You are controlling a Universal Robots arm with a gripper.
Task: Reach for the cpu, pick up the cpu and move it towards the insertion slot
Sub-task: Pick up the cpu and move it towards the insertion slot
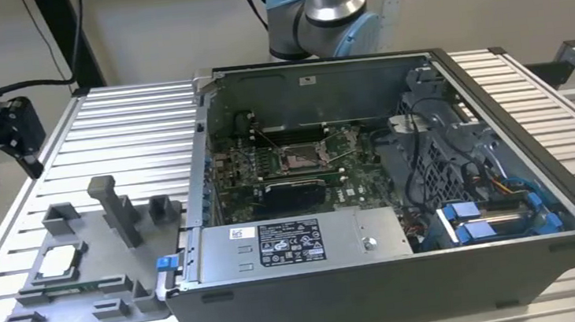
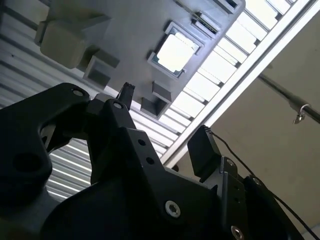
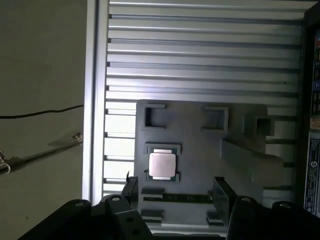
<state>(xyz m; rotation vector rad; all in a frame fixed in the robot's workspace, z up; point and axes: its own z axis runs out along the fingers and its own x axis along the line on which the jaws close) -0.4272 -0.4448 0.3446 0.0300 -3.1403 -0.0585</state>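
1. Gripper point(image 3: 175, 184): jaws stand spread apart with nothing between them. Both wrist views show the two black fingers point(image 2: 202, 150); in the second, their links and joints show at length.
2. Cpu point(image 3: 162, 165): it lies flat, silvery top up, in a square recess of the grey tray point(image 3: 195, 125). It sits just ahead of the fingertips, within the span of the open jaws and nearer one finger than the other. It is not touched.
3. Fixture blocks point(image 1: 118, 209): these stand upright on the tray beside the cpu. In the first wrist view the tray's near edge is covered by the gripper.
4. Arm end point(image 1: 10, 128): in the exterior view it is cut off by the picture's edge, above the slatted table point(image 1: 127, 137).
5. Insertion slot point(image 1: 303, 155): it is well apart from the gripper, on the green board inside the open computer case point(image 1: 383, 278). The frame and dark centre are visible; the lever is too small to make out.
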